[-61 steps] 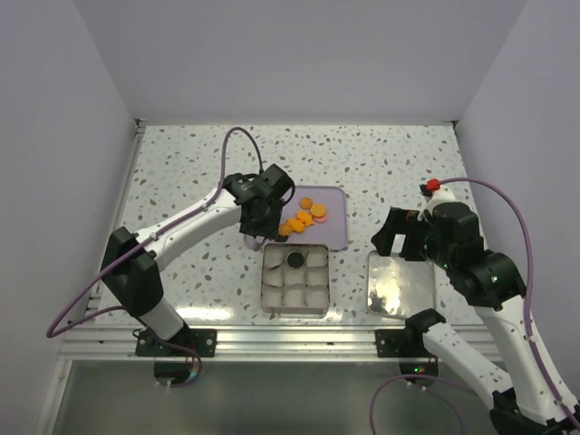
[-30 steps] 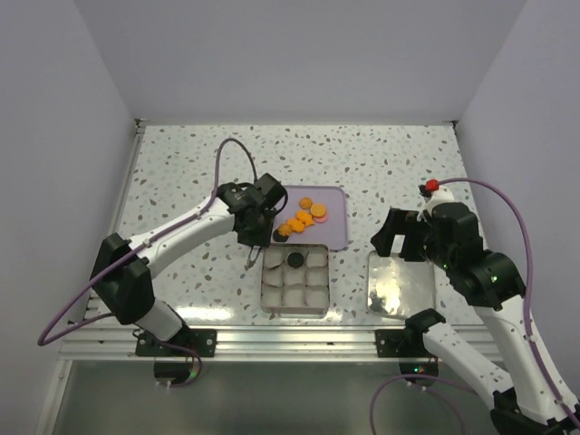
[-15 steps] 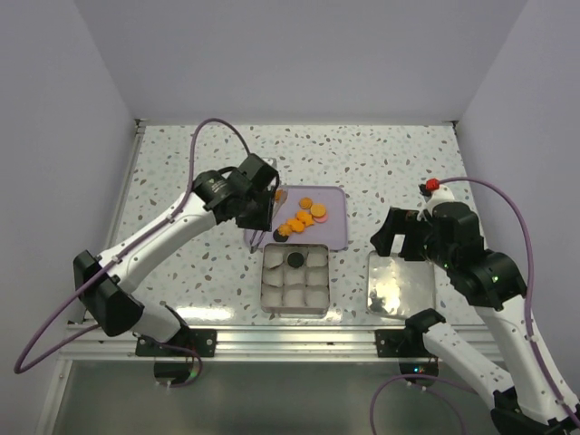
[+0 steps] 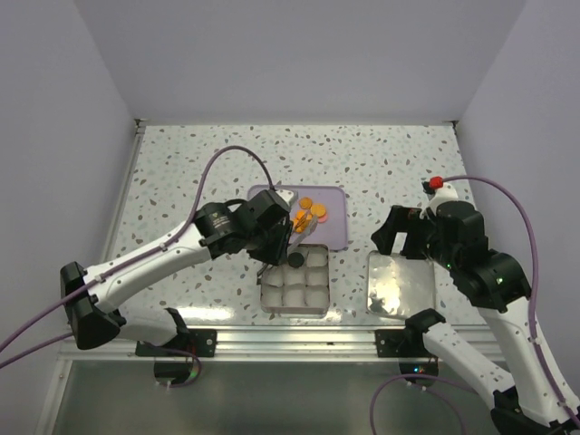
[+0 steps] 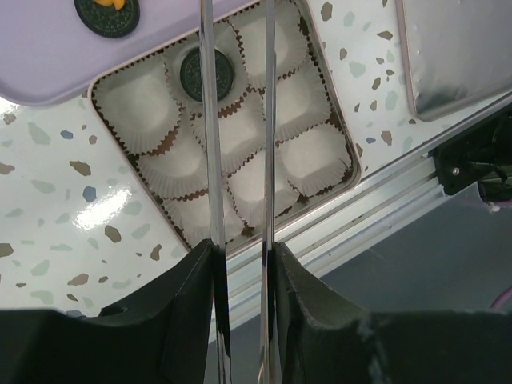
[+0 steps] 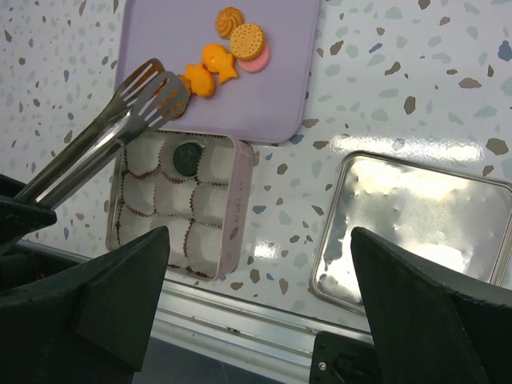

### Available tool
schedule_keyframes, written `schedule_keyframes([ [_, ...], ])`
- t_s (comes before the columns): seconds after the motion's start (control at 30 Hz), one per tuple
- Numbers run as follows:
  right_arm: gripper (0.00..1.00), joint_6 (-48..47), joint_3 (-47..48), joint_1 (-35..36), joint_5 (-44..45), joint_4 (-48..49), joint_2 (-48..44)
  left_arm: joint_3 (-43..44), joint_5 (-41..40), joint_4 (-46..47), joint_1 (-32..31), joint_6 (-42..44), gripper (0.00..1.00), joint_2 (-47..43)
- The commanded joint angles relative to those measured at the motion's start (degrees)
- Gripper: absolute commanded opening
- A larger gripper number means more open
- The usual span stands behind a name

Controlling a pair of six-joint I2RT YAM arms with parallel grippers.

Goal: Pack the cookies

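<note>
Several orange cookies lie on a lavender tray; they also show in the right wrist view with one pinkish cookie. One dark cookie sits in a paper cup in the tin, back row, middle. Another dark cookie lies on the tray's near edge. My left gripper is shut on metal tongs. The tong tips hover over the orange cookies around the tray's middle; I cannot tell if they hold one. My right gripper is open and empty.
The tin holds white crinkled paper cups. A shiny silver tray lies right of it, below my right gripper. The table's near rail runs close in front of the tin.
My left arm has swung from the tray's left edge toward the near right. It now hangs over the tray's near-left corner and the tin's far side. The right arm has not moved.
</note>
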Motion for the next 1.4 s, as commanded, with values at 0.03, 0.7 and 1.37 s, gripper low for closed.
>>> schedule_keyframes([
  [0.03, 0.99, 0.9, 1.0, 0.2, 0.3, -0.4, -1.1, -2.8, 0.5, 4.9, -2.0, -3.0, 0.18, -4.4],
  [0.7, 0.99, 3.1, -2.0, 0.1, 1.0, -1.5, -4.7, -9.9, -0.4, 7.4, -8.7, -7.7, 0.28, -5.6],
  [1.37, 0.99, 3.5, -3.1, 0.2, 1.1, -0.5, -4.3, -10.0, -1.4, 9.1, -8.8, -7.5, 0.48, -5.4],
])
